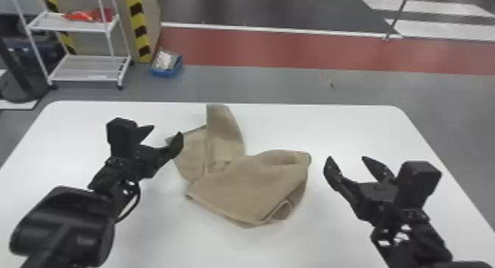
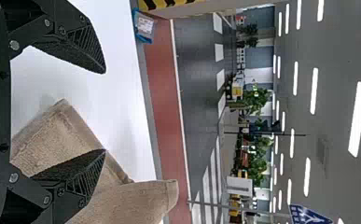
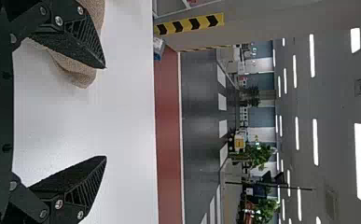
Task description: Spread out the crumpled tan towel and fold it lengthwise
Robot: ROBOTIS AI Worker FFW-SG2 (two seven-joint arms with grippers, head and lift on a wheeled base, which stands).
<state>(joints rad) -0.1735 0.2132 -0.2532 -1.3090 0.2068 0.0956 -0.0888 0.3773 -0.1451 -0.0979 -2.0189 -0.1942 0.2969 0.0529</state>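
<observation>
L pincer (image 1: 167, 130) hides pt of tan towel (image 1: 246, 182); underside hidden too.

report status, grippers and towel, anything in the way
Left gripper open at left edge of tan towel; right gripper open, off its right. Towel crumpled on white table. Overlapping folds likely in the way.

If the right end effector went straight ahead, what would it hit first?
Apparently nothing: the way over the white table looks free, with the towel off to the left. Height is unclear.
</observation>
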